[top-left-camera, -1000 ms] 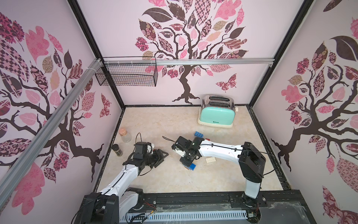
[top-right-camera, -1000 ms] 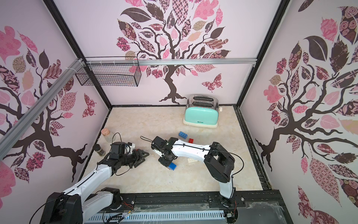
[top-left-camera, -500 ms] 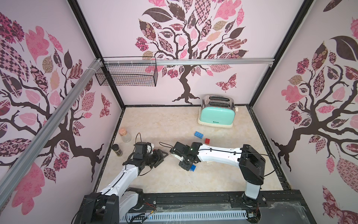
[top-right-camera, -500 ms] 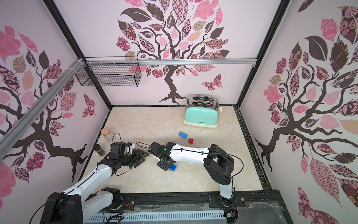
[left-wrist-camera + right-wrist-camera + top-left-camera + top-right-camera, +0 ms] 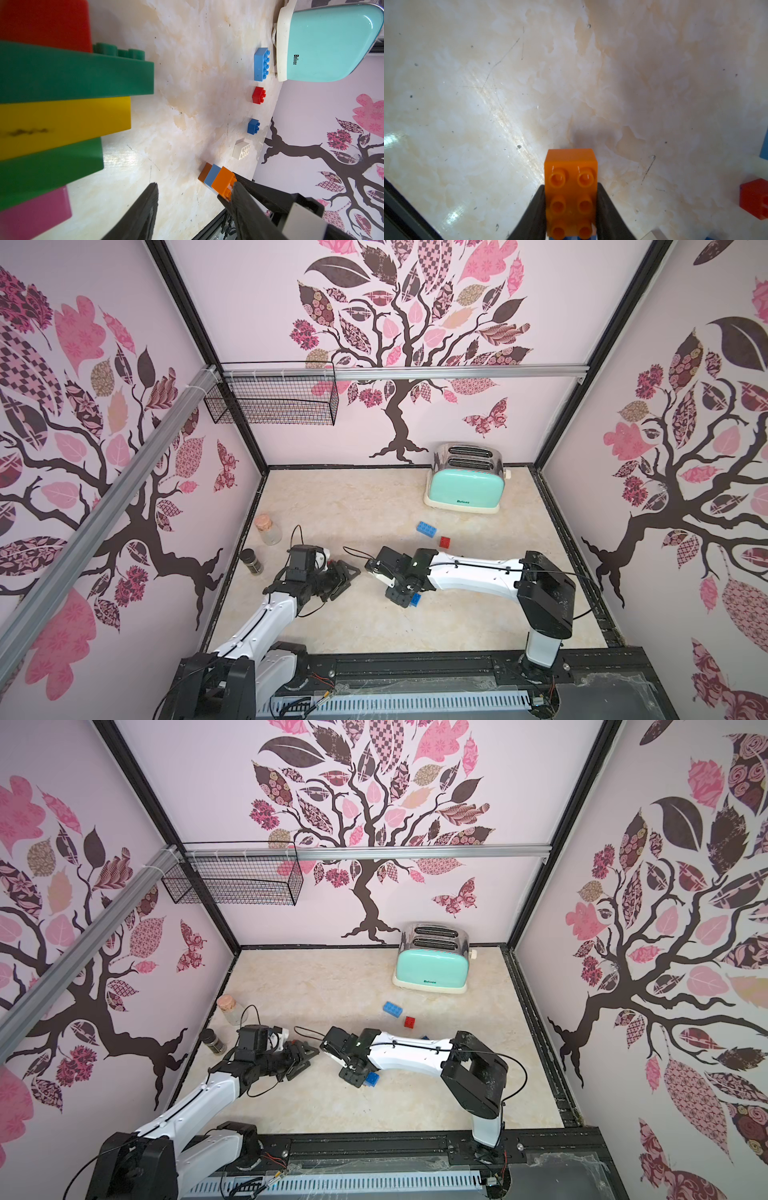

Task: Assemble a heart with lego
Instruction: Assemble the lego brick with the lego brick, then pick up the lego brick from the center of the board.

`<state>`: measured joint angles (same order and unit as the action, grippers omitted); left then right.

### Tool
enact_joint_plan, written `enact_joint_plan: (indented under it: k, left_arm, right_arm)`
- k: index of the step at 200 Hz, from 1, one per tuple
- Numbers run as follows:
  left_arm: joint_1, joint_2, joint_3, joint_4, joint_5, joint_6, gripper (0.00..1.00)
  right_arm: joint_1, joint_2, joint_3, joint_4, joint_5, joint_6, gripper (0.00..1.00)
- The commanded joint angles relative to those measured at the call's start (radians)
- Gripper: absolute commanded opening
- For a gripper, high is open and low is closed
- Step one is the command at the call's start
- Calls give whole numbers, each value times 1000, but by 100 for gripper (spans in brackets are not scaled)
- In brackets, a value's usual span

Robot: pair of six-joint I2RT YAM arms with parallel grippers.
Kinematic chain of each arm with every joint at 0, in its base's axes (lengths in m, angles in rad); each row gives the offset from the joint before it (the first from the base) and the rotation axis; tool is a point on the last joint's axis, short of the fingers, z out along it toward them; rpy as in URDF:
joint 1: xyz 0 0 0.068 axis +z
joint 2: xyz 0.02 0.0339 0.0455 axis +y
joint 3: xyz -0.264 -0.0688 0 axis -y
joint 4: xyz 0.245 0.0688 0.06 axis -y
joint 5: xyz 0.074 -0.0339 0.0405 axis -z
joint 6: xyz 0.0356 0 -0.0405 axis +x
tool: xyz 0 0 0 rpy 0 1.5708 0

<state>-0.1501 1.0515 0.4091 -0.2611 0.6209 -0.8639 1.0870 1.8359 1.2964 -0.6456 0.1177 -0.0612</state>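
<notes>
You're mid-build on the table point(image 5: 353, 497), with the toaster point(image 5: 465, 485) parked at 1 o'clock, well clear. The heart stack point(image 5: 62, 72) (red, green, yellow, green, pink) sits close beside the left gripper point(image 5: 194, 185) toward 9 o'clock. It is outside the jaws, which stand apart with only bare table between them. Your right gripper point(image 5: 570, 185), near the centre, is clenched on the small stack point(image 5: 222, 182) of orange, blue and brown, at the left gripper's 4 o'clock. I'd call this the set-down step: a sub-assembly on its way to the table. Next you'll likely need to let go of it, leave it on the table and reach for another brick. The blue brick point(image 5: 427, 529) and red brick point(image 5: 445, 542) wait at 1 o'clock of the right gripper
</notes>
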Motion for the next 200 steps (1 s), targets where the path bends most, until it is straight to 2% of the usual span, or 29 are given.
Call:
enact_joint_plan:
  k: [1, 44, 99, 118, 155, 168, 170, 172, 174, 200]
  left_arm:
    - [4, -14, 5, -10, -10, 15, 59]
    - [4, -3, 14, -11, 36, 38, 59]
    - [3, 2, 11, 10, 74, 33, 59]
    - [-1, 3, 16, 11, 79, 36, 59]
    - [-18, 17, 23, 15, 76, 38, 59]
    - [-22, 33, 29, 22, 77, 41, 59]
    - [-22, 36, 30, 24, 78, 42, 59]
    - [-22, 39, 31, 25, 78, 43, 59]
    - [-22, 40, 31, 27, 79, 43, 59]
    - [-31, 56, 30, 41, 82, 43, 59]
  right_arm:
    - [-9, 32, -43, -91, 2, -31, 26]
    - [-24, -46, -10, -74, -106, -53, 35]
    - [-45, -107, 33, -63, -162, -76, 60]
    - [-61, -141, 13, -61, -144, -84, 68]
    - [-226, -222, -85, -65, -120, -8, 79]
    - [-312, -228, -118, -55, -165, 50, 83]
    - [-323, -227, -122, -53, -174, 56, 86]
    - [-334, -226, -127, -52, -181, 63, 98]
    - [-343, -225, -132, -48, -185, 69, 99]
    - [-405, -222, -196, 10, -217, 117, 99]
